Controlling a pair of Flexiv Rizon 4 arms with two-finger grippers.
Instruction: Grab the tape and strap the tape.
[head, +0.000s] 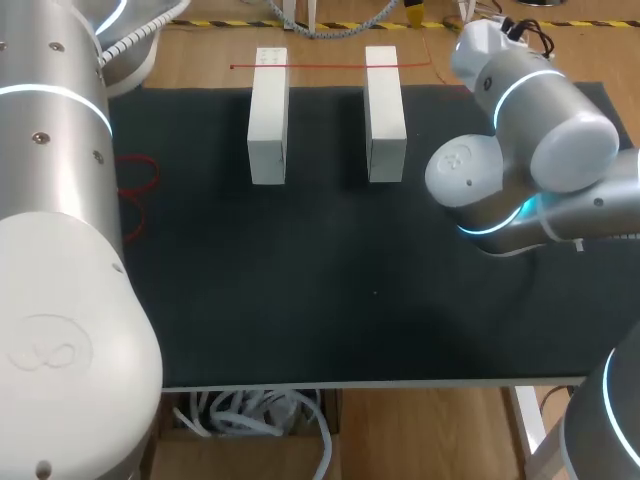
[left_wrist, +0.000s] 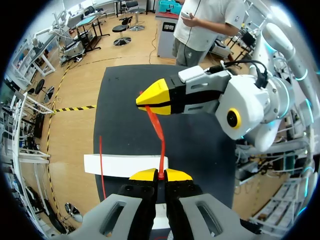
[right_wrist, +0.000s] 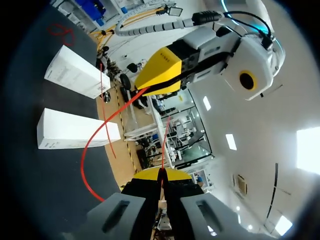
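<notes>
Head view: the black tabletop (head: 300, 330) carried two white blocks (head: 268, 120) standing side by side. One laid red strand (head: 330, 66) ran straight across their far ends, and loose red loops (head: 140, 190) lay near the left edge. My left arm (head: 50, 250) and right arm (head: 530, 150) filled the sides; only the left tool's tip showed here.

Left wrist view: my left tool (left_wrist: 160, 174) was pinched closed on the red tape (left_wrist: 159, 132). The tape rose from its yellow tips to my right tool (left_wrist: 150, 100), which was also clamped on it, above the tabletop. One white block lay just under my tips.

Right wrist view: the right tool's tips were closed on a thin end of the tape. From the left tool the tape sagged in a slack curve beside the blocks.

I judged the grabbing done, since both tools held the tape in the air. The strapping remained: the held length was not yet touching the blocks.
</notes>
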